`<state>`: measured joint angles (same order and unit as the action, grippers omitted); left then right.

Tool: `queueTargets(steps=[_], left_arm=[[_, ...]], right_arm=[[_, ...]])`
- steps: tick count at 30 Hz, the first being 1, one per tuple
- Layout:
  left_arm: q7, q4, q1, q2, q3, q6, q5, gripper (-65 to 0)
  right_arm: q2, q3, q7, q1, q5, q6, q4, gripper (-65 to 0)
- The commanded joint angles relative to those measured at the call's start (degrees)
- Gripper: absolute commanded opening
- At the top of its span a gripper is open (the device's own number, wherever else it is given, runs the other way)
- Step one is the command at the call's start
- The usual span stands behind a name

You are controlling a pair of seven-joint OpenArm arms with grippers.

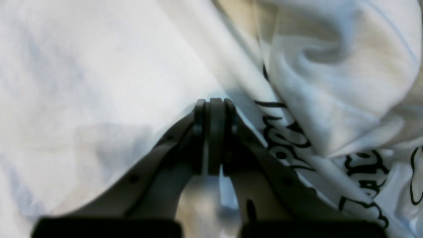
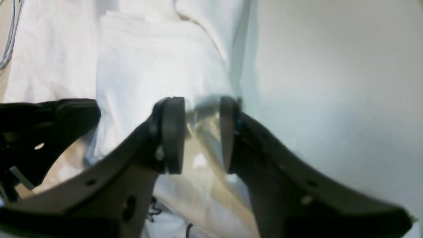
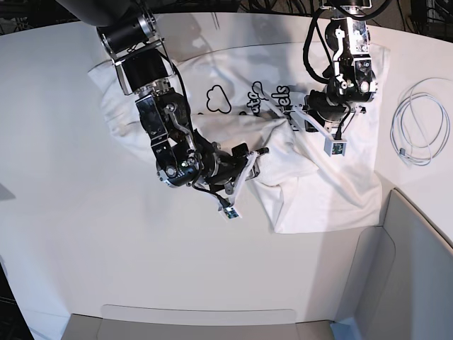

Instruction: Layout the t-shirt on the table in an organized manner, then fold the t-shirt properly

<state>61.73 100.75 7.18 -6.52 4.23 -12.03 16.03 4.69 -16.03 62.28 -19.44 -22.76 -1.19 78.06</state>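
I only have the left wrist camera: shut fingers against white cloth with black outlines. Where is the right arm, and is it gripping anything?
Observer: The right gripper is low over the white short-sleeved cotton t-shirt, near its bunched middle. Its fingers stand apart, with blurred cloth in the gap.
Operator: Is the shirt laid flat?
Observer: No. In the base view it lies crumpled on the large white table, and a ridge of cloth runs toward your left gripper.
Operator: Anything nearby to snag?
Observer: A coiled white cable lies on the table beside the shirt, apart from it.
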Motion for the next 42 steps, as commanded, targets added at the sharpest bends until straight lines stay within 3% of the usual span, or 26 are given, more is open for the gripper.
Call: queueTargets(steps=[1, 8, 13, 15, 19, 20, 29, 36, 42], left_arm=[[-0.42, 1.01, -0.54, -0.2, 0.03, -0.14, 0.19, -61.6], [-0.42, 1.01, -0.54, -0.2, 0.03, -0.14, 0.19, -61.6], [-0.42, 1.01, -0.54, -0.2, 0.03, -0.14, 0.19, -61.6], [-0.42, 1.01, -0.54, -0.2, 0.12, -0.14, 0.19, -61.6], [-0.42, 1.01, -0.54, -0.2, 0.12, -0.14, 0.19, -61.6], [-0.42, 1.01, -0.54, -0.2, 0.12, -0.14, 0.19, -61.6], [-0.42, 1.01, -0.54, -0.2, 0.39, -0.14, 0.19, -61.6], [-0.42, 1.01, -0.54, -0.2, 0.39, -0.14, 0.19, -61.6], [1.69, 1.01, -0.54, -0.2, 0.39, -0.14, 0.19, -61.6]], right_arm=[[0.54, 0.16, -0.61, -1.53, -0.4, 0.0, -0.57, -43.1], [0.89, 0.25, -0.96, -4.34, -0.58, -0.08, -10.5, -42.9], [1.51, 0.25, -0.96, -5.13, -0.66, -0.17, -11.12, -43.4], [2.12, 0.25, -0.96, -5.57, -0.66, -0.44, -12.0, -47.5], [2.92, 0.52, -1.31, -6.45, -0.58, -7.29, -13.49, -64.0], [3.0, 0.6, -2.11, -6.45, -0.49, -7.73, -13.67, -65.0], [2.3, 0.34, -2.9, -5.57, -0.23, -6.5, -3.82, -65.0], [-1.22, 0.34, 1.59, -5.04, -0.23, -6.41, 5.67, -65.0], [-4.56, 0.34, 3.43, -5.04, 0.48, -6.41, 7.17, -65.0]])
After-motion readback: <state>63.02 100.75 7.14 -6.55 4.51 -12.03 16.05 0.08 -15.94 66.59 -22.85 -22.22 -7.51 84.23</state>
